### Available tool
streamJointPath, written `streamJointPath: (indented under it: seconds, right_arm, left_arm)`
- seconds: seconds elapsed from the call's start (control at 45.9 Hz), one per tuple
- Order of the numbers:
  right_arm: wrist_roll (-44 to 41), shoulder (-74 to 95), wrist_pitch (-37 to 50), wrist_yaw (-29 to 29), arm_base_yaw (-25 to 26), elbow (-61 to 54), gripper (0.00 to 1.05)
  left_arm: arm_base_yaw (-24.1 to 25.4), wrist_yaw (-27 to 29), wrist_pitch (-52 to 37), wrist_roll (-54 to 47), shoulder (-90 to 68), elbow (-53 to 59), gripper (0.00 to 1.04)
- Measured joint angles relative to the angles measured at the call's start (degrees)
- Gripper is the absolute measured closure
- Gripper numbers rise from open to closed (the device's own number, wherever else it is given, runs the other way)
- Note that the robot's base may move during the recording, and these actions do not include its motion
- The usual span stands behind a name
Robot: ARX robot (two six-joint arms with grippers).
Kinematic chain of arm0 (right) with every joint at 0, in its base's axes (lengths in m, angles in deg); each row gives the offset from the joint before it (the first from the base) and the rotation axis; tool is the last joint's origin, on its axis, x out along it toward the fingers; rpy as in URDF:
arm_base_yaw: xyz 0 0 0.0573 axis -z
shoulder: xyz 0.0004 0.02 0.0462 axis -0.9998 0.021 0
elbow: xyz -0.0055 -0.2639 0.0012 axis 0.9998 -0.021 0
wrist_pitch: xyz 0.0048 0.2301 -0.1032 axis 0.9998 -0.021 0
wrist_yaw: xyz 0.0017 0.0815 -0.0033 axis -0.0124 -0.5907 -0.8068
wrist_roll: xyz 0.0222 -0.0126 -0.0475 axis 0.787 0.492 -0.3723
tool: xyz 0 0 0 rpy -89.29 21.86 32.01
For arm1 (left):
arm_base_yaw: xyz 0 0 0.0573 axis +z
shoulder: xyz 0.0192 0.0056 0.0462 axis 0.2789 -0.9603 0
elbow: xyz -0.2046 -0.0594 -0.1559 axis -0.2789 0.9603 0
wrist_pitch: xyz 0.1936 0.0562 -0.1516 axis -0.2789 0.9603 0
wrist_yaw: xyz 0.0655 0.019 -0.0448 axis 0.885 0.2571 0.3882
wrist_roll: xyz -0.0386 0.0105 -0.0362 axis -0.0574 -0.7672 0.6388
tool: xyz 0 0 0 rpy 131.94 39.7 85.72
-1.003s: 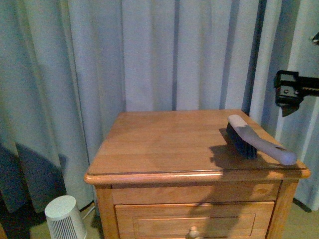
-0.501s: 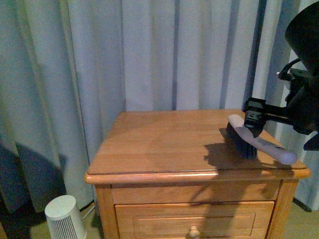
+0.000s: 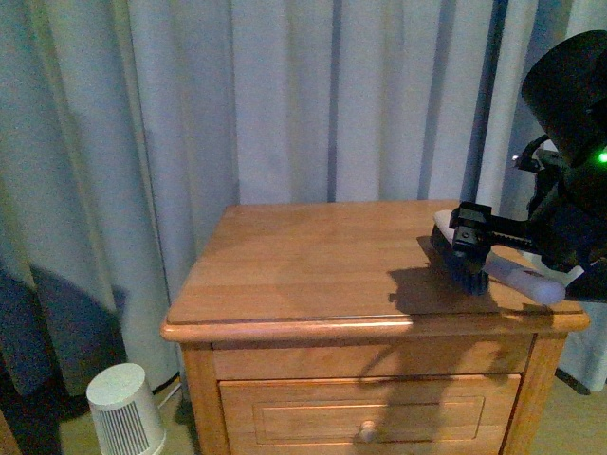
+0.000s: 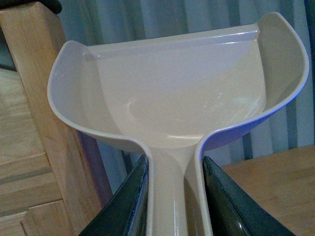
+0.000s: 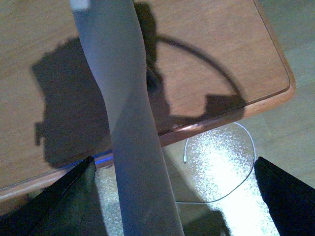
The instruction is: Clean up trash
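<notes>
— Wooden bedside table (image 3: 303,256) in the middle of the front view, with a pale curtain (image 3: 285,104) hanging behind it. What lies on top?
— One brush (image 3: 522,281), on the right side of the top. Its dark bristles face down, and the pale grey handle points toward the near right corner.
— And the right claw (image 3: 469,242)?
— It sits over the head end of the brush. In the right wrist view its fingers (image 5: 59,201) stand wide apart, one on each side of the handle, with a clear gap on both sides. It grips nothing.
— The left claw (image 4: 174,206)?
— It is out of the front view. Its own wrist view shows it clamped on the handle of a beige dustpan (image 4: 182,88). Both dark fingers (image 4: 123,206) press the handle's sides, and the scoop faces the camera.
— Where is the trash?
— I cannot tell. No crumpled white wad shows in any of the three views.
— Anything else around?
— A drawer (image 3: 365,408) with a round knob (image 3: 366,434) sits under the table top. A small white ribbed appliance (image 3: 123,409) stands on the floor at the near left. A green light (image 3: 601,156) glows on the right arm (image 3: 569,218). Claw and arm throw a dark shadow on the wood just left of the brush
</notes>
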Motion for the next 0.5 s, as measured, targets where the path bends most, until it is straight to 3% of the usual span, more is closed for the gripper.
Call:
streamJointPath:
  seconds: [0.131, 0.392, 0.501]
  right_arm:
    - [0.0, 1.0, 0.2, -0.2, 0.0, 0.0, 0.26]
    - [-0.5, 1.7, 2.7, 0.4, -0.3, 0.2, 0.78]
    - [-2.0, 1.2, 4.5, 1.3, -0.4, -0.3, 0.84]
  left_arm:
    - [0.0, 0.0, 0.0, 0.0, 0.0, 0.0, 0.76]
    - [0.0, 0.0, 0.0, 0.0, 0.0, 0.0, 0.76]
    - [0.0, 0.0, 0.0, 0.0, 0.0, 0.0, 0.76]
